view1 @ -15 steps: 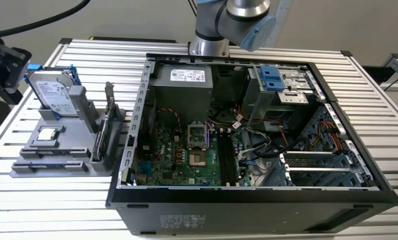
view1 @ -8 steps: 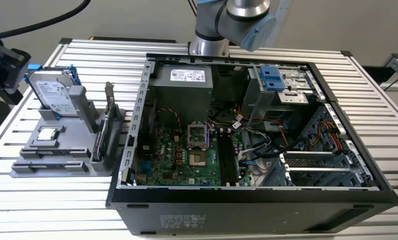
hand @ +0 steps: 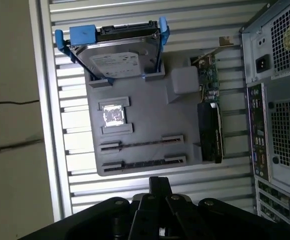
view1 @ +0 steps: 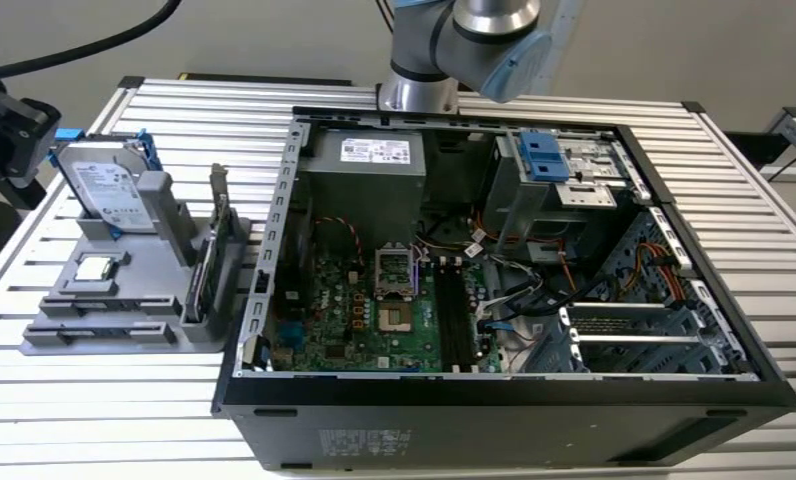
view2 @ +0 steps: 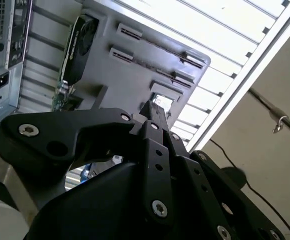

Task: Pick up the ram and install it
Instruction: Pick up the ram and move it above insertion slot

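Note:
The ram shows edge-on as a thin dark strip (hand: 141,144) held between grey brackets on the grey parts holder (hand: 149,107); a second such strip (hand: 142,163) lies beside it. In the second wrist view the strips (view2: 152,65) run across the holder's face. My gripper (hand: 159,181) hangs well above the holder, off its edge nearest the strips, its black fingertips together with nothing between them; it appears again in the second wrist view (view2: 152,107). The motherboard's long black slots (view1: 454,320) lie inside the open computer case (view1: 505,385). The arm (view1: 485,40) rises behind the case.
The holder (view1: 65,335) sits on the slatted table at the exterior view's left of the case. It also carries a hard drive in a blue frame (hand: 117,50), a processor chip (hand: 114,115) and a card with a metal bracket (hand: 209,130). Cables cross the case interior (view1: 532,290).

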Controlling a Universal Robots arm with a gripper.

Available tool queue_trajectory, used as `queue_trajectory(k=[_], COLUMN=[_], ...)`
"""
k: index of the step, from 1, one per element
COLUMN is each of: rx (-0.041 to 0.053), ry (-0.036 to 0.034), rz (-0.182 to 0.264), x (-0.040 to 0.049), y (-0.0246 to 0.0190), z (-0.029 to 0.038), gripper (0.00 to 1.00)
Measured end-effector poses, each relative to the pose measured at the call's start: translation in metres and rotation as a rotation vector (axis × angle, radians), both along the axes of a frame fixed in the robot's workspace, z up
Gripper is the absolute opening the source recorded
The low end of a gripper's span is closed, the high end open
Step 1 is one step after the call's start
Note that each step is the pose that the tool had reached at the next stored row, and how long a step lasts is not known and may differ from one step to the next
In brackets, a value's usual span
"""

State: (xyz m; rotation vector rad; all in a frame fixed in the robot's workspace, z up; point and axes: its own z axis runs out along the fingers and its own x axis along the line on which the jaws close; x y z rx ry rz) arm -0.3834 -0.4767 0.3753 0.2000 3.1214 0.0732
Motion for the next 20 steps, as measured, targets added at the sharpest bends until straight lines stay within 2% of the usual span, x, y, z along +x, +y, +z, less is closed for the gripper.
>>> queue_trajectory(k=[6,20], rx=[0.0004,0.0004], ry=[0.0001,0.0000], rz=[-0.048,-0.067], x=[-0.0001,-0.0008], y=[0.0000,0.0000], z=[0.0000,0.0000], gripper=[0.00,0.00])
